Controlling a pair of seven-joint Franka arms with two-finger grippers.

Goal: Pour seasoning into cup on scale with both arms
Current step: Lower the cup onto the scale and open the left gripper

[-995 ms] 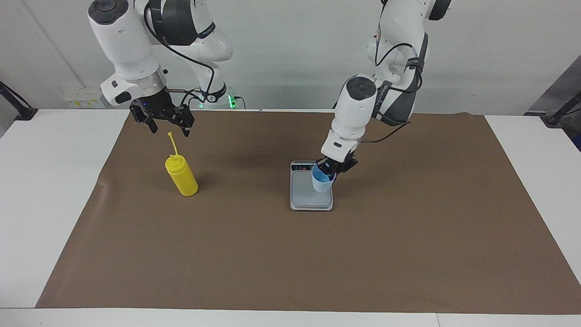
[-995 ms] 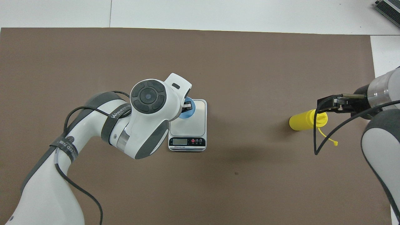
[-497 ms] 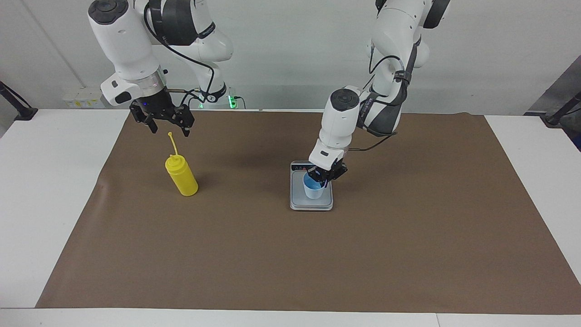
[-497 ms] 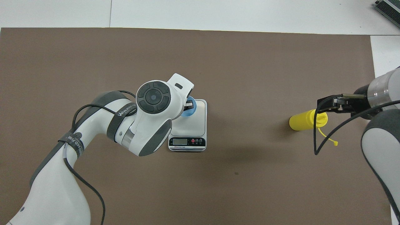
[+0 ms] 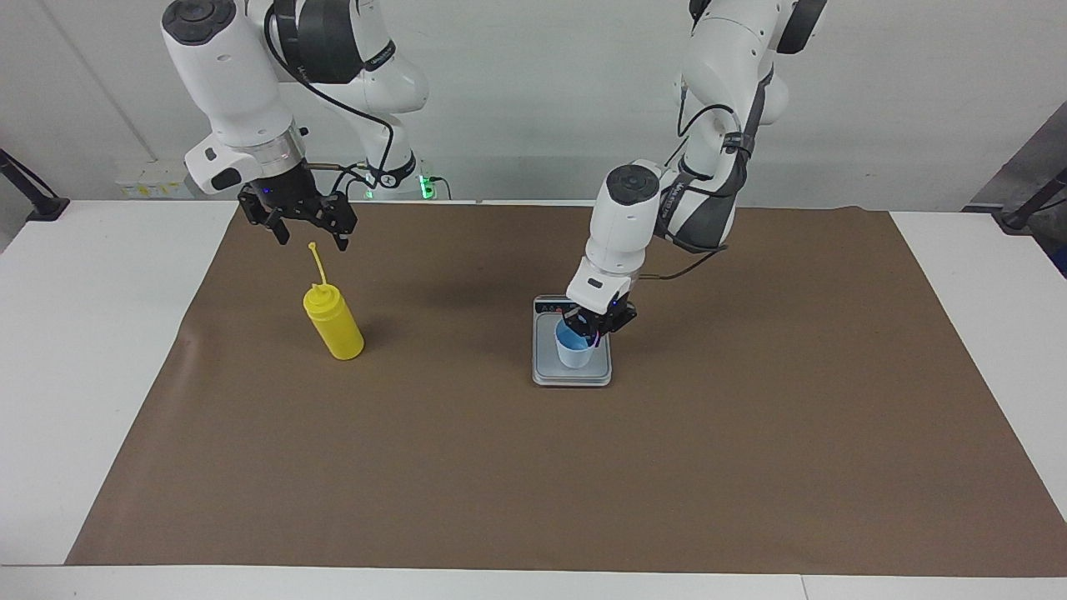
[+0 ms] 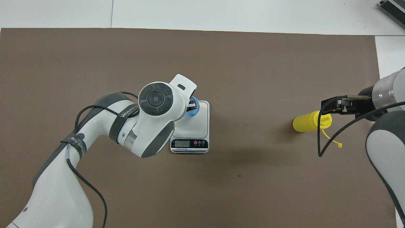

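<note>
Brown mat [image 5: 533, 467] over white table [image 5: 75, 375]; left hand [image 5: 597, 327] clamped on cup [image 5: 574, 347], right hand [image 5: 310, 233] spread.

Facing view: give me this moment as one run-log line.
left gripper: shut on cup | cup: upright on scale | right gripper: open, over table near seasoning | seasoning: upright, untouched

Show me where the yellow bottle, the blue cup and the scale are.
yellow bottle [image 5: 335, 329]: facing view, on its body.
blue cup [image 5: 575, 353]: facing view, on its outer wall.
scale [image 6: 199, 126]: overhead view, on its bare plate.

Robotics lab, two white arms [image 5: 242, 92] at a white table [image 5: 75, 350], brown mat [image 5: 533, 467], bare wall
</note>
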